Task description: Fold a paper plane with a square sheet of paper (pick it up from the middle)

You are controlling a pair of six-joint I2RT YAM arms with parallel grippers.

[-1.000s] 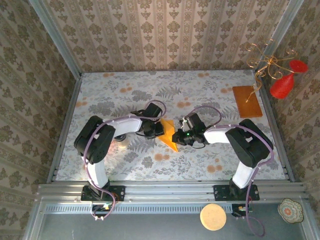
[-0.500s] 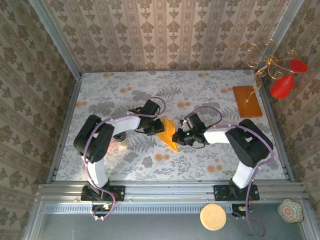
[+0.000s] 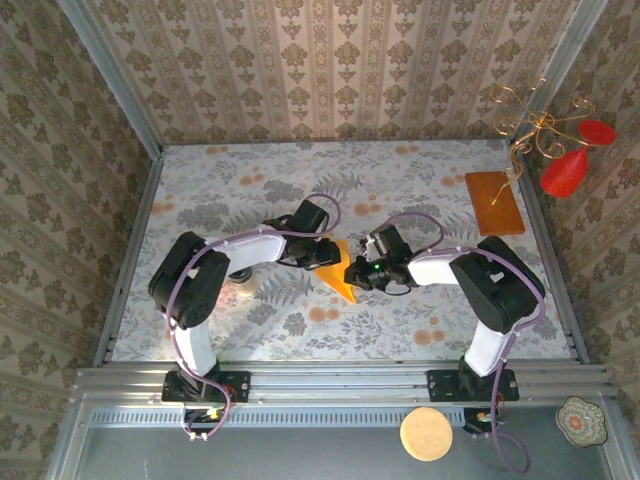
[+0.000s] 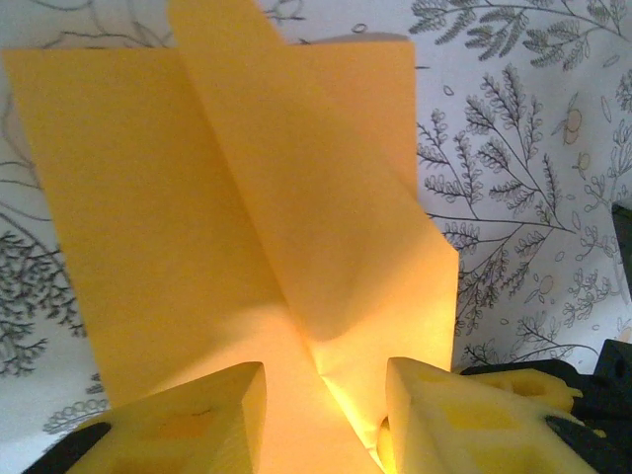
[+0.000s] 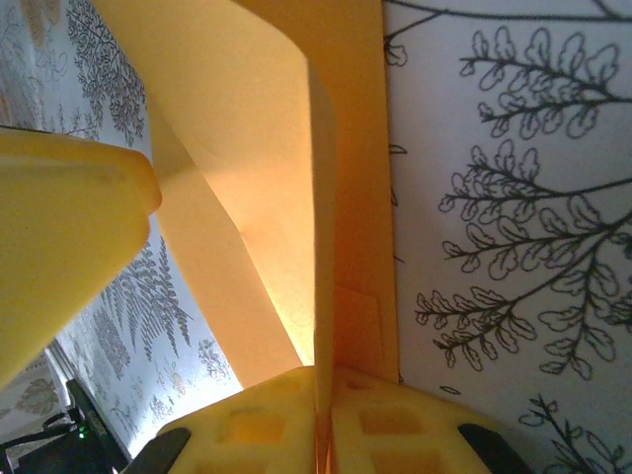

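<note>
Mid-table: right gripper (image 5: 324,383) clenched on thin bright orange-yellow part-folded paper sheet (image 3: 340,278); left gripper (image 4: 326,385) looks released.
Risk: one-sided hold, raised flap springs open, crease drifts.

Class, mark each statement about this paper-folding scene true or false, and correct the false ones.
1. The right gripper is clamped on the orange paper. True.
2. The orange paper lies perfectly flat and unfolded. False: it is creased, with a flap standing up.
3. The left gripper has its fingers apart, with a fold of the paper between them. True.
4. The brown board lies under the paper. False: it lies well apart from the paper, near the far right edge of the table.
</note>
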